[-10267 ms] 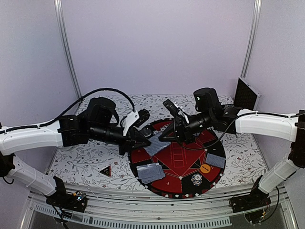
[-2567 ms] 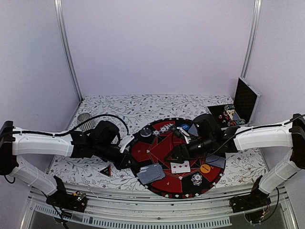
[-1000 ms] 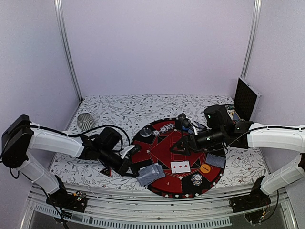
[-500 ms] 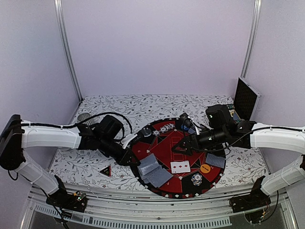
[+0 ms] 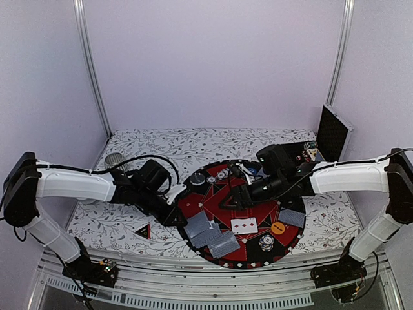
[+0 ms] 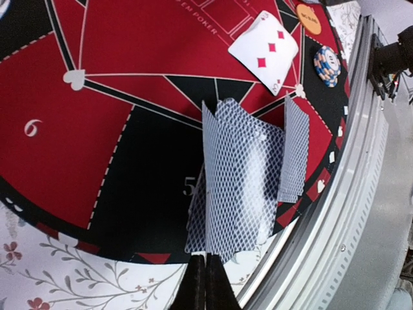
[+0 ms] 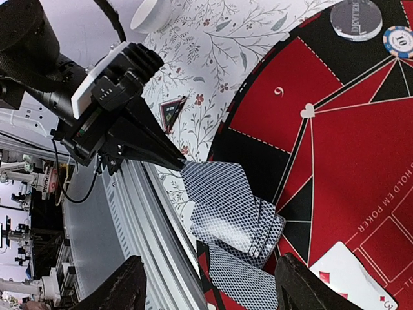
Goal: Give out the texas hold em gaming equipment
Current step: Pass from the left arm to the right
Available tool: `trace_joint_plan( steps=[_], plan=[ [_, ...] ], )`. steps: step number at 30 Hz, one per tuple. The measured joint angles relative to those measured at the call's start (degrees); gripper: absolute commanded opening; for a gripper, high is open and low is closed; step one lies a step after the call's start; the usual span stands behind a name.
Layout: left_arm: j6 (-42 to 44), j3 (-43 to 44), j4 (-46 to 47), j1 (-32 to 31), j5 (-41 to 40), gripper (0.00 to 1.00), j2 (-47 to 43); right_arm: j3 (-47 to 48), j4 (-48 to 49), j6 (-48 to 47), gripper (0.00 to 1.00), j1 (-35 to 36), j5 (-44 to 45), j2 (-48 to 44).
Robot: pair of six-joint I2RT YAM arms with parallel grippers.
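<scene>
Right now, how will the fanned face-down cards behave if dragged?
The face-down cards look thin and light, likely flexing if lifted by one edge. They're fanned, so a drag probably spreads them further. Flat on the mat, they shouldn't roll.

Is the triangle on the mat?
No, the triangle lies on the floral cloth, outside the edge of the mat.
</scene>
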Motion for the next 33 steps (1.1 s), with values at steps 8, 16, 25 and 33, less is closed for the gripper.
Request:
trace_joint_plan(
  steps=[8, 16, 25, 33],
  plan=[
    [3.0, 0.9, 0.5, -1.2, -7.7, 0.00, -8.4, 1.7, 0.4, -0.3, 0.71, 0.1, -1.3, -1.1],
    [25.9, 7.0, 14.7, -19.6, -42.5, 0.00, -7.4, -0.2, 1.0, 0.9, 0.80, -9.0, -1.2, -14.6],
    [92.3, -3.0, 84.2, -31.2, -71.1, 0.00, 18.9, -3.5, 1.0, 5.2, 0.84, -10.9, -1.9, -16.6],
    [119.0, 2.0, 102.8, -34.4, -72.7, 0.00, 31.4, -4.6, -0.2, 7.8, 0.85, -9.5, 0.3, -16.6]
  ],
)
